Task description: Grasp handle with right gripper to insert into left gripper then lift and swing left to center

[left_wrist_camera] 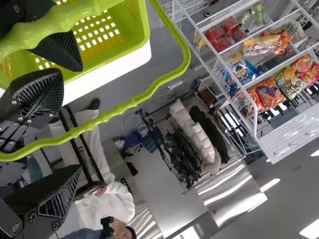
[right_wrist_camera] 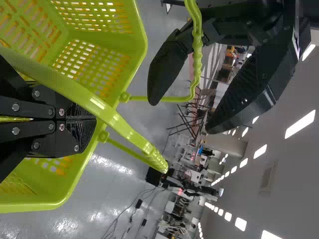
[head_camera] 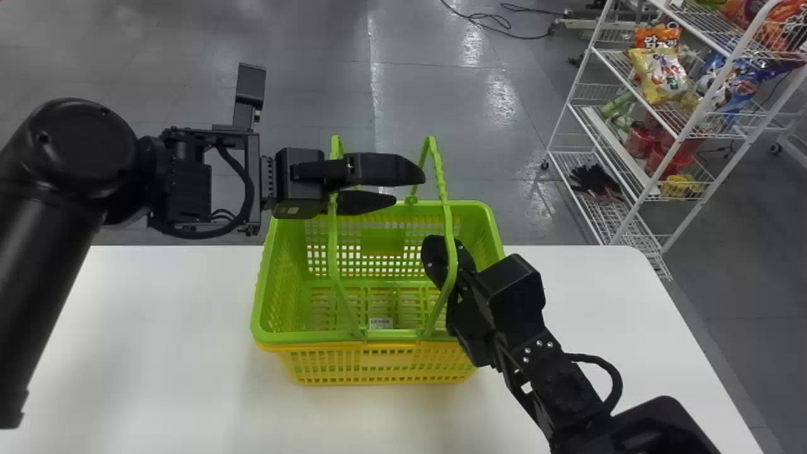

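The green basket sits in a yellow basket on the white table. Its two handles stand up. The left gripper is near the back left part of the green basket, its jaws wide, and the left handle runs between them. The right gripper is by the right side, with its jaws pressed together and nothing seen between them. The right handle crosses right in front of it, so that bar is in its way. The left handle is between the two grippers' wrists. Off to the right, on the floor, is a white rack with snack bags and black gloves. A black cord lies on the floor behind
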`<state>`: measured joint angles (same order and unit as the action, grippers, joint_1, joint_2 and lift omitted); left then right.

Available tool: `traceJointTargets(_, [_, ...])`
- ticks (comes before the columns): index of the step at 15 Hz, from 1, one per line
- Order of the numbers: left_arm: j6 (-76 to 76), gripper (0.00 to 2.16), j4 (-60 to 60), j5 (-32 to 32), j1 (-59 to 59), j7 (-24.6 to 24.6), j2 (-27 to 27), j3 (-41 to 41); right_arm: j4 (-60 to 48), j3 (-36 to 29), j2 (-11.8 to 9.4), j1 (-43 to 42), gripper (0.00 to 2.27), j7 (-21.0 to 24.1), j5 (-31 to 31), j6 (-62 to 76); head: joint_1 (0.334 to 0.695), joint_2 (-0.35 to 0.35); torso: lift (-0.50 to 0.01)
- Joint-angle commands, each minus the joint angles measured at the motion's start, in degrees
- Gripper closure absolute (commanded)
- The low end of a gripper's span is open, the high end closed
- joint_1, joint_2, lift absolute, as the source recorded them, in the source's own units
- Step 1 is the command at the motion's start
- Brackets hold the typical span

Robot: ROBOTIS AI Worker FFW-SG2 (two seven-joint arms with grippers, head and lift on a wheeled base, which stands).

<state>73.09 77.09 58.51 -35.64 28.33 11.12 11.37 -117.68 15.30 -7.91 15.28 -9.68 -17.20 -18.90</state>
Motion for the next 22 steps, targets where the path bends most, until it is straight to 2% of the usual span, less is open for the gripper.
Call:
traceJointTargets(1, [0.00,0.12,-0.36,-0.42,-0.22,-0.03,-0.58,0.49,-0.27,1.23,0.00,-0.69,2.25,0.18,-0.47,-1.45,0.695,-0.121,-0.093])
traceJointTargets(4, [0.00,0.12,-0.54,-0.77,-0.22,-0.03,-1.28,0.67,-0.27,2.99,0.88,-1.57,2.25,0.18,-1.17,-1.98,0.695,-0.117,-0.093])
traceJointTargets(10, [-0.17,0.12,-1.07,-0.77,-0.92,-0.03,-1.72,0.93,-1.15,2.63,0.79,-0.69,2.25,0.27,-1.70,-1.80,0.695,-0.107,-0.093])
traceJointTargets(17, [-0.17,0.12,-1.24,0.02,-0.92,0.15,-1.72,0.58,-4.57,-3.78,0.35,3.70,2.25,0.27,0.59,-0.57,0.695,-0.158,-0.093])
traceJointTargets(22, [-1.40,0.12,-2.82,0.73,-1.01,0.68,-1.90,0.32,-7.56,-10.90,0.44,9.24,2.25,0.27,4.10,1.71,0.695,-0.202,-0.093])
